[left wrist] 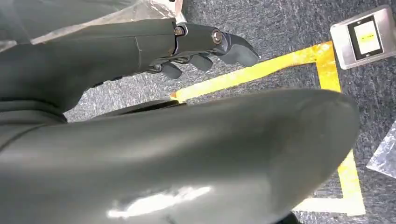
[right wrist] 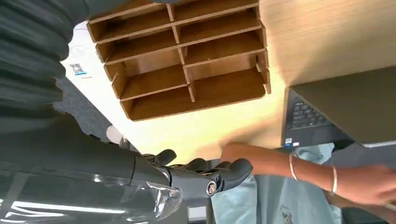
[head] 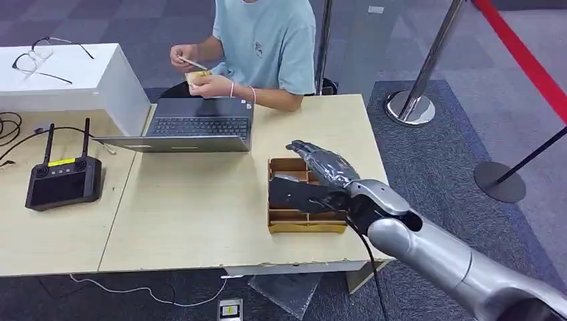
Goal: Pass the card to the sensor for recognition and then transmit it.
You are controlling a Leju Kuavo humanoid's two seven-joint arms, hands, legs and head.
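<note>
Across the table a person (head: 267,40) holds a thin card (head: 192,63) in one hand and a small yellowish stack (head: 198,77) in the other. My right hand (head: 321,166) hovers over a wooden compartment tray (head: 304,227) with fingers stretched out and nothing in it. In the right wrist view the right hand (right wrist: 201,176) is above the tray (right wrist: 187,60), whose compartments look bare. My left hand (left wrist: 205,49) hangs beside my body over the carpet, fingers loosely bent, holding nothing.
An open laptop (head: 194,127) stands between the tray and the person. A black remote controller (head: 63,182) lies on the left table, glasses (head: 40,57) on a white box. Stanchion posts (head: 411,107) stand to the right. Yellow floor tape (left wrist: 261,70) and a metal floor box (left wrist: 366,35) lie below.
</note>
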